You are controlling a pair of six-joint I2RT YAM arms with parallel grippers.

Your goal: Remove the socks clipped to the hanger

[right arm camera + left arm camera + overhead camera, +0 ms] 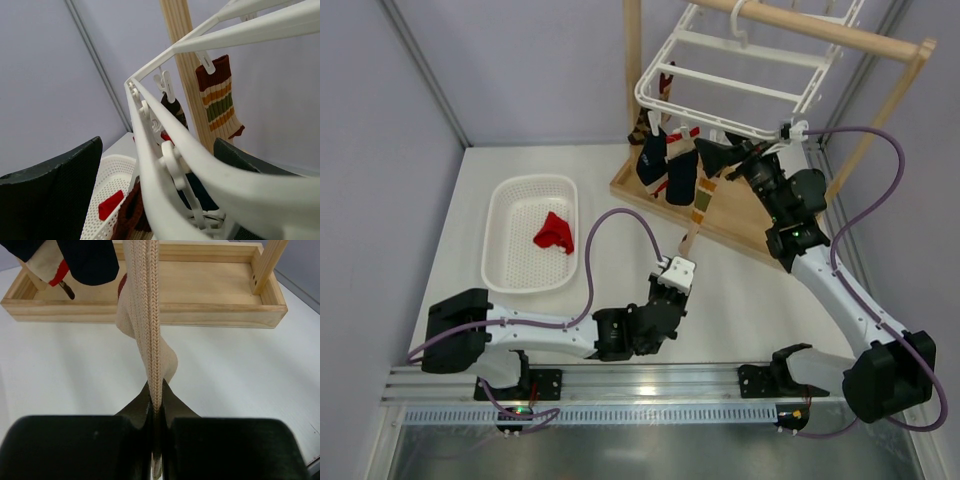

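Left claw [156, 412] pinches the cream ribbed sock [145, 300]; right claw [150, 185], spread, straddles the rim of the white plastic hanger [250, 30]. A steady straight-down pull should free it.

Left arm [550, 335] and right arm [840, 290]: white link shells joined by black cylindrical joint housings. A grey-purple left cable [620, 212] and a matching right cable [865, 129] run outside the links.

Left gripper [156, 395]: smooth black fingers [75, 447].

Right gripper [155, 165]: black, finely textured fingers [50, 200].

A green indicator lamp [798, 237] is lit on the right arm.
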